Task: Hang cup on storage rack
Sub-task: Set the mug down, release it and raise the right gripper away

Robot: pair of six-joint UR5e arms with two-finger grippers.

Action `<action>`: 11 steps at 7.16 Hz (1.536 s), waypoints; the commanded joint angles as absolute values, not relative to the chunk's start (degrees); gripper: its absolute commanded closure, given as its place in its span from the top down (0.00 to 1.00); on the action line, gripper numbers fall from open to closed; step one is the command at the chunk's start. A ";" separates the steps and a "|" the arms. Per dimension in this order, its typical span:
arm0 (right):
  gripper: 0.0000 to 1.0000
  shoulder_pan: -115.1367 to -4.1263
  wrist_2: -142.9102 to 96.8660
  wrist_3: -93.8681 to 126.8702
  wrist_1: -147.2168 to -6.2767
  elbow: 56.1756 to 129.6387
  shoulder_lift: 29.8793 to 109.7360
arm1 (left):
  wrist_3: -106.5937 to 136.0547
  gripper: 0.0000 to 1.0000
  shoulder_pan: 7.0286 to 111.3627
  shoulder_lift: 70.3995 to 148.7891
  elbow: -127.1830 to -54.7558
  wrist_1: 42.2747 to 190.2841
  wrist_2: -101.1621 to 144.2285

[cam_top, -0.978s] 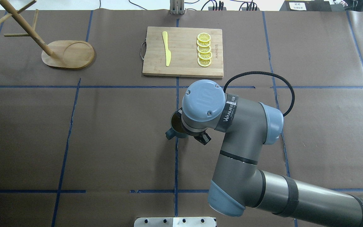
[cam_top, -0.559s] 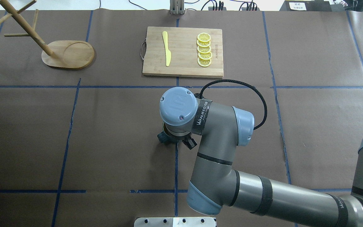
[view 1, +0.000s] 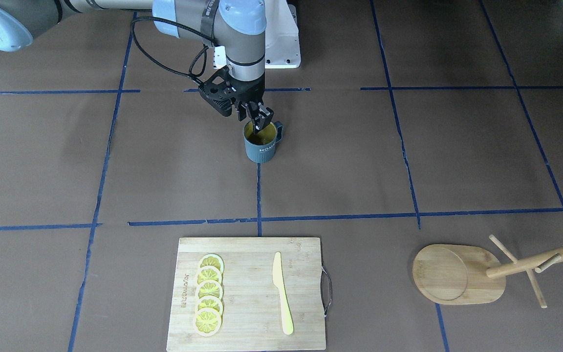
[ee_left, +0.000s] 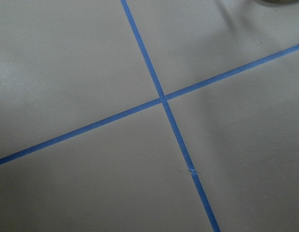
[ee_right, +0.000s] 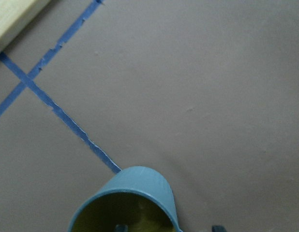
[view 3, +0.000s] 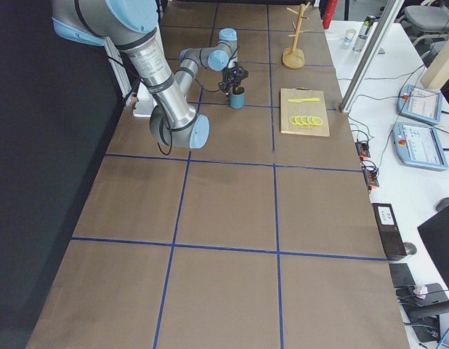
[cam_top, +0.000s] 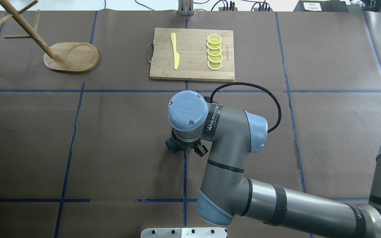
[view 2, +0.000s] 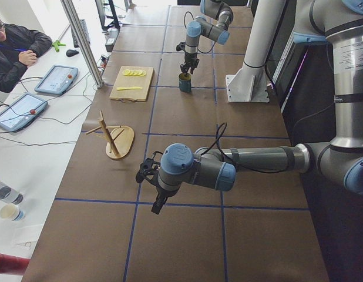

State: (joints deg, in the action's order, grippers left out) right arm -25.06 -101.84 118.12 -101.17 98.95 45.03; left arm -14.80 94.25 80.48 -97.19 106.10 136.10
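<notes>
The dark teal cup with a yellow interior stands upright on the table near the middle, its handle to the right in the front view. My right gripper hangs straight down over it. In the right wrist view one fingertip is inside the cup and the other is outside its wall, set wide apart, so it is open. In the overhead view the wrist hides most of the cup. The storage rack stands far left at the back. My left gripper hovers far off; I cannot tell whether it is open or closed.
A bamboo cutting board with a yellow knife and several lemon slices lies behind the cup. Blue tape lines cross the brown table cover. An operator sits beyond the table's far side.
My right arm has moved left and toward the robot with the cup, which now looks smaller and lower. Over the last half second it has hardly moved.
</notes>
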 commanded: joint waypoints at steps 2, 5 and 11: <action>1.00 -36.25 -108.58 95.00 -111.53 112.55 50.50 | -15.56 1.00 92.46 81.92 -96.51 108.70 136.23; 1.00 -50.32 -118.63 63.48 -111.27 118.74 65.08 | -13.72 1.00 81.74 83.40 -98.50 114.70 141.59; 1.00 -70.38 -122.77 21.20 -110.92 117.86 83.40 | 2.28 1.00 56.83 92.63 -99.58 139.35 123.56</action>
